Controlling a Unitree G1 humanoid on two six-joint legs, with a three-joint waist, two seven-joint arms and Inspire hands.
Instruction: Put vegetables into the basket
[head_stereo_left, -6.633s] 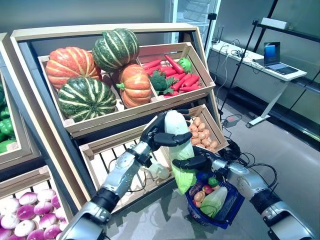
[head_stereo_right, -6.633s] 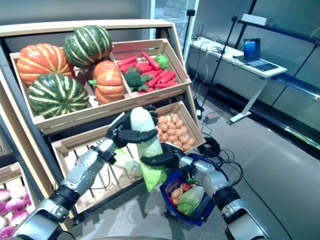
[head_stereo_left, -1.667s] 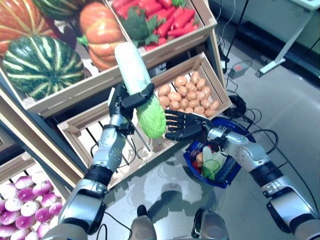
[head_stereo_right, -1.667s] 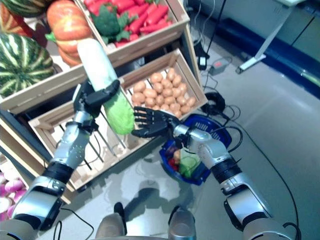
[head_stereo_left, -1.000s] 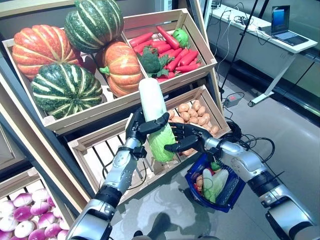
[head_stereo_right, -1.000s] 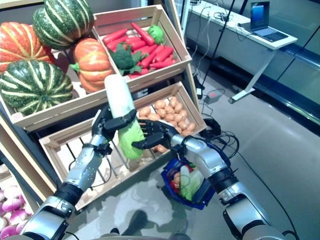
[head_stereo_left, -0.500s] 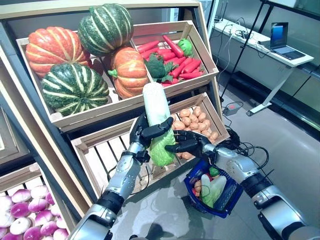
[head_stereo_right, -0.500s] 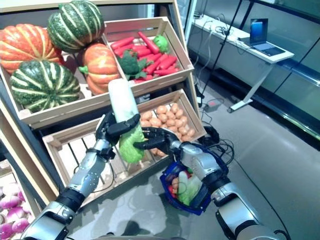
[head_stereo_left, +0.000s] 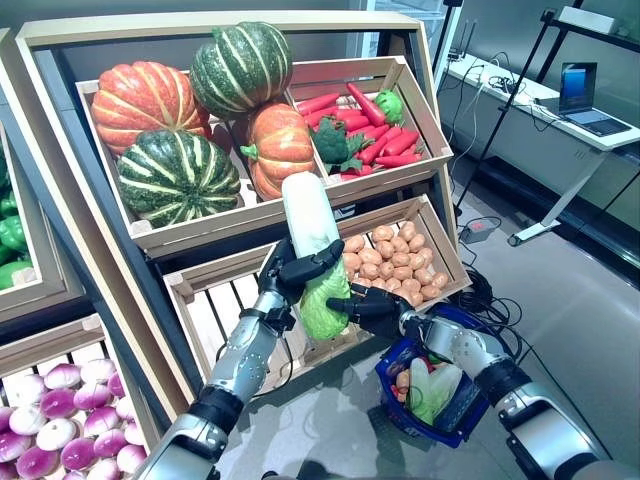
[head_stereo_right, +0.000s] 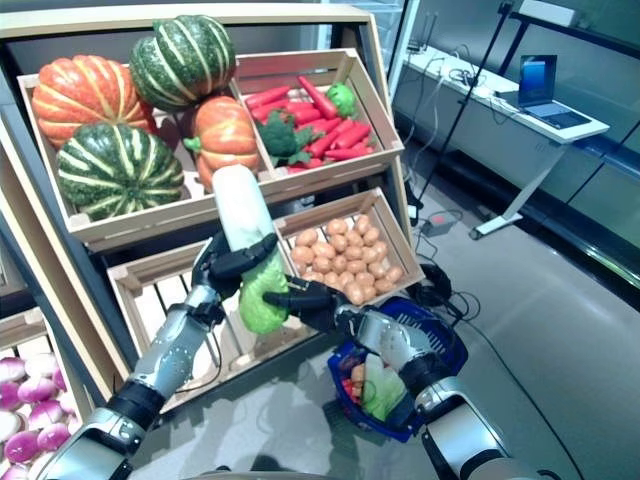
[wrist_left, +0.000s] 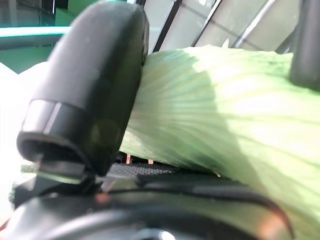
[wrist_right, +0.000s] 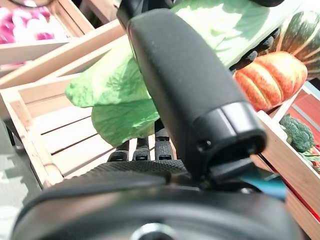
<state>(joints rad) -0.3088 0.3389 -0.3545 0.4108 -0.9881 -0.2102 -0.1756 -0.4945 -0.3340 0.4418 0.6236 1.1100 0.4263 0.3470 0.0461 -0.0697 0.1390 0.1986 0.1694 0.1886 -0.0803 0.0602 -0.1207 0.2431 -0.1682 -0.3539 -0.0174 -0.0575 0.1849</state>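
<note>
no writing on the crates or the basket can be read. the left hand (head_stereo_left: 292, 272) is curled round a long cabbage (head_stereo_left: 315, 253), white at its upper end and leafy green at the lower, held upright in the air in front of the wooden stand (head_stereo_left: 70, 190). the right hand (head_stereo_left: 368, 305) reaches in from the right with its fingers spread and fairly straight against the green leafy end, touching it rather than closing on it. the blue basket (head_stereo_left: 462, 412) stands below the right forearm, lower right of the cabbage, already holding some green and reddish vegetables.

behind the hands, the upper left crate holds orange and green striped pumpkins (head_stereo_left: 178, 176); the upper right crate has red peppers (head_stereo_left: 382, 145) and broccoli (head_stereo_left: 332, 142). below, a crate of potatoes (head_stereo_left: 392, 262) sits to the right, and a slatted crate (head_stereo_left: 215, 310) to the left lies behind the left arm. purple and white turnips (head_stereo_left: 48, 423) fill a bin at the near left. far right stands a desk (head_stereo_left: 540, 130) with a laptop (head_stereo_left: 590, 100).
</note>
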